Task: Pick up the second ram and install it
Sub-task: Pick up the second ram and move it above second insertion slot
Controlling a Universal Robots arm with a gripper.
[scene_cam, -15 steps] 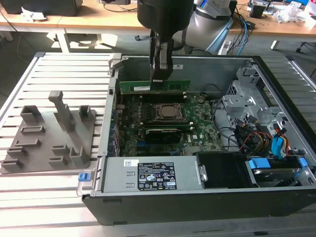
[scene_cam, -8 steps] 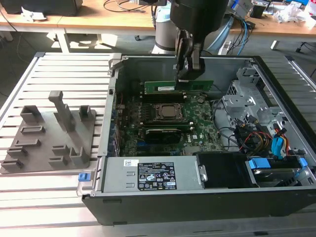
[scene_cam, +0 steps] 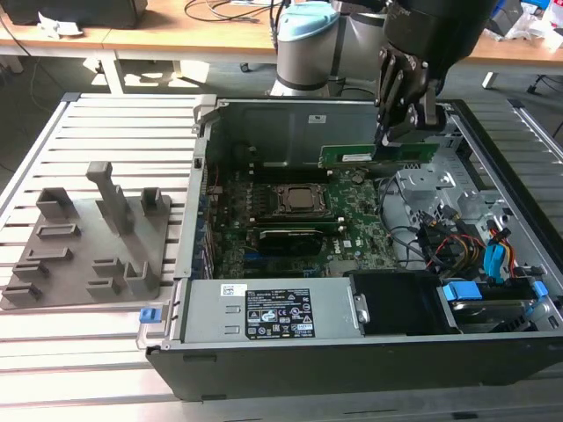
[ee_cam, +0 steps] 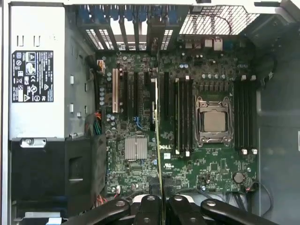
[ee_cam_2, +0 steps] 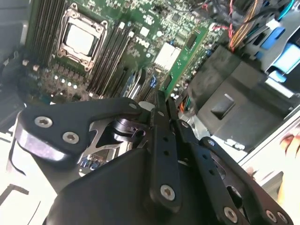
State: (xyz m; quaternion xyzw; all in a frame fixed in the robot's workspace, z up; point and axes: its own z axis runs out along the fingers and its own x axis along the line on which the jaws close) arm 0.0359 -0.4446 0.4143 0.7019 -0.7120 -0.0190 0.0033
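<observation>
While the ram stick (scene_cam: 352, 157) hangs upper right of centre in the exterior view, the claw (scene_cam: 388, 139) is clamped on its top edge from above | long axis level, parallel to memory slots (ee_cam: 183, 117) | motherboard (scene_cam: 356, 239) below

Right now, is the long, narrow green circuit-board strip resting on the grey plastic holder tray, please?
No: in the exterior view the gripper holds the strip over the computer case.
</observation>
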